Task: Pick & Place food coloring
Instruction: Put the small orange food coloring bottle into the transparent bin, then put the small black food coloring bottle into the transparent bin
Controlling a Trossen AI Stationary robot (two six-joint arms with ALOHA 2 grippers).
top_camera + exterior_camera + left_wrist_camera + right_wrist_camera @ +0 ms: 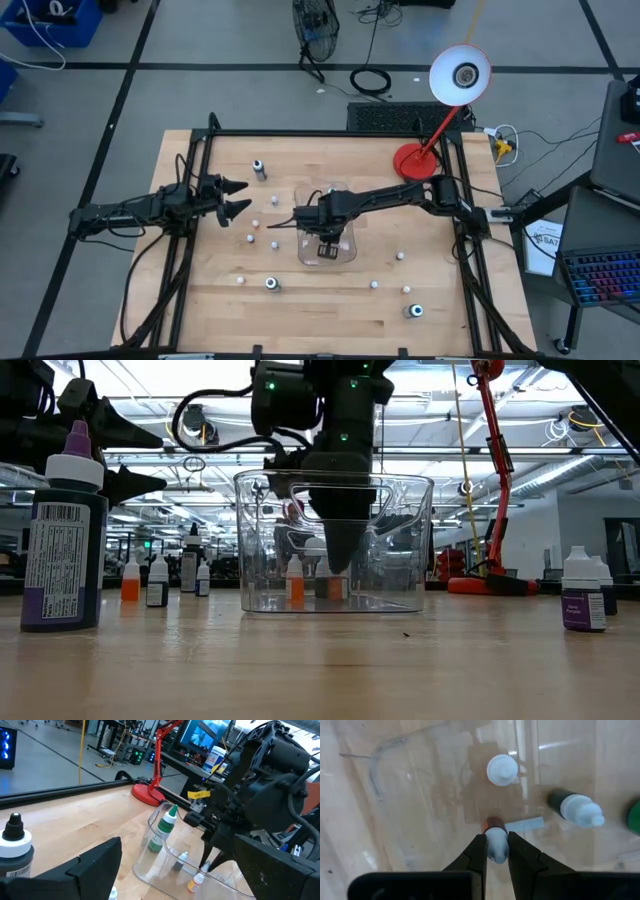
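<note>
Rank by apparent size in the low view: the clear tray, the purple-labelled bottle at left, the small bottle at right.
1. Clear tray.
2. Purple-labelled bottle, though it stands nearest the camera, which enlarges it.
3. Small bottle.

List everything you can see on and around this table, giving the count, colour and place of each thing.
table: one, pale wood, beneath everything
clear tray: one, transparent, middle of the table
green-capped bottle: one, pale body, inside the tray
white-capped bottle: one, inside the tray
dark bottle: one, white cap, inside the tray
orange bottle: one, pale cap, inside the tray, gripped
loose bottles: about ten, pale or dark, scattered on the table around the tray
desk lamp: one, red with a white shade, far right corner
left gripper: one, dark, left of the tray, jaws open and empty
right gripper: one, dark, reaching down into the tray, jaws shut on the orange bottle
</note>
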